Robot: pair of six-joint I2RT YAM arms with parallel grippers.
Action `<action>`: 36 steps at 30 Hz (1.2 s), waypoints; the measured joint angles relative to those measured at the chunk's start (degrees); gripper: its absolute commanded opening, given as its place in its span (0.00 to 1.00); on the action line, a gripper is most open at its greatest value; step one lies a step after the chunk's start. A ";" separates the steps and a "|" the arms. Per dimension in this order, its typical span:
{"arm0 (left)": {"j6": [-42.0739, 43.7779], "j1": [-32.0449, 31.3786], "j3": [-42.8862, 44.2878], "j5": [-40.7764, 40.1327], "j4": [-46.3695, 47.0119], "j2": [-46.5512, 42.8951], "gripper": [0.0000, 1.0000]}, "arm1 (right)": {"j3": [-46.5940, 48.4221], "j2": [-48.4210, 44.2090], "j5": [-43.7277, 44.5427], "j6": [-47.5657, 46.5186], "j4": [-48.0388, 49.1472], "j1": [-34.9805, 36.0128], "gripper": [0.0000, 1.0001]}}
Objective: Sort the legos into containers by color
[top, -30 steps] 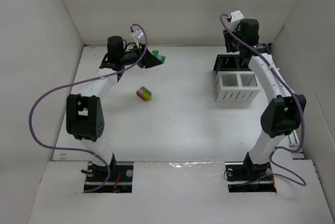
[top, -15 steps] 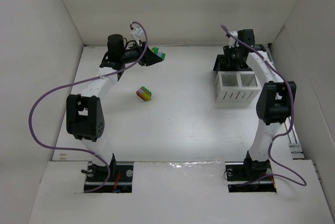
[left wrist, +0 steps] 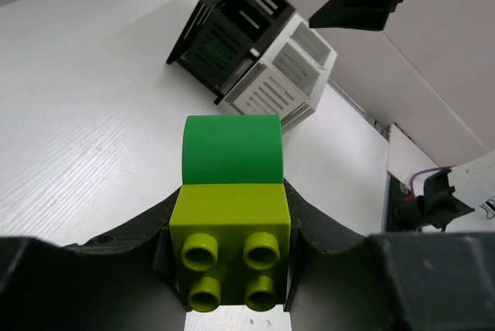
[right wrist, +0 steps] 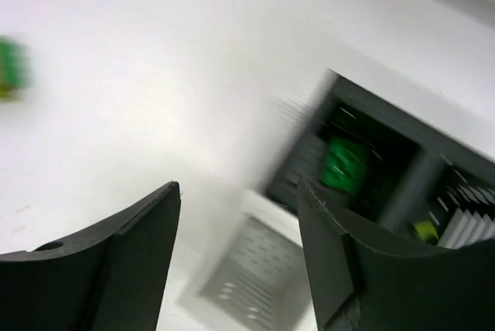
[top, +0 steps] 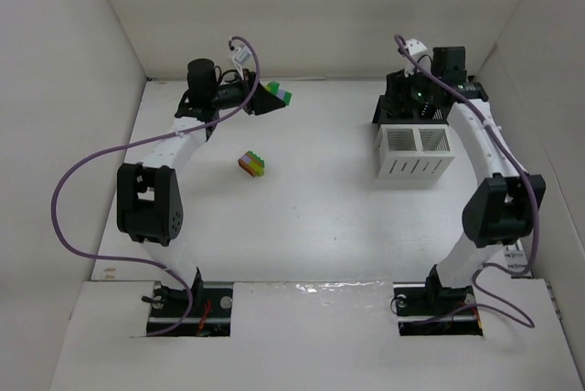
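Right gripper point(right wrist: 238, 188) has spread, empty — left gripper point(left wrist: 232, 238) clamps lego stack point(left wrist: 232, 176) (green end pointing outward).

Smooth, faintly glossy plastic on the lime brick point(left wrist: 232, 223) and on the green brick point(left wrist: 232, 149) joined to it, with a soft sheen along the green's rounded top. Matt black plastic, slightly grained, on the fingers point(left wrist: 151, 250) of the left end effector point(top: 272, 97). Same dull black on the right end effector point(right wrist: 237, 215). Matt white worktop point(left wrist: 69, 138), finely ribbed close up. Hard slotted plastic for the black bin point(left wrist: 220, 33) and the white bin point(left wrist: 290, 76), neither shiny. Bright plastic on the multicoloured stack point(top: 252, 164), finish too small to judge. Smooth purple sheathing on the cable point(top: 62, 195). Matt white board for the walls point(top: 55, 62).
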 measured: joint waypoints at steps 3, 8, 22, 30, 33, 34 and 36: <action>-2.49 -0.20 0.00 3.23 3.72 0.02 0.06 | 0.72 -2.99 -15.56 -1.77 -0.57 -0.70 0.65; -4.52 -1.92 0.00 8.20 9.18 0.02 0.06 | 9.77 2.45 -34.62 -5.14 -7.87 1.99 0.69; -2.08 -6.36 -1.14 16.52 12.28 -0.02 0.06 | 25.29 17.35 -51.52 -9.11 -20.70 13.22 0.76; -0.76 -6.71 -1.81 18.84 12.39 -0.02 0.06 | 26.40 17.33 -53.57 -9.46 -21.35 14.21 0.78; -0.50 -7.06 -1.84 19.39 12.41 -0.02 0.06 | 26.43 17.35 -53.55 -9.46 -21.57 15.13 0.80; -0.42 -7.23 -1.84 19.54 12.41 -0.02 0.06 | 26.56 17.35 -53.55 -9.49 -21.75 15.41 0.80; -0.31 -7.54 -1.84 19.67 12.41 -0.02 0.06 | 27.41 17.51 -53.55 -9.49 -22.40 15.93 0.80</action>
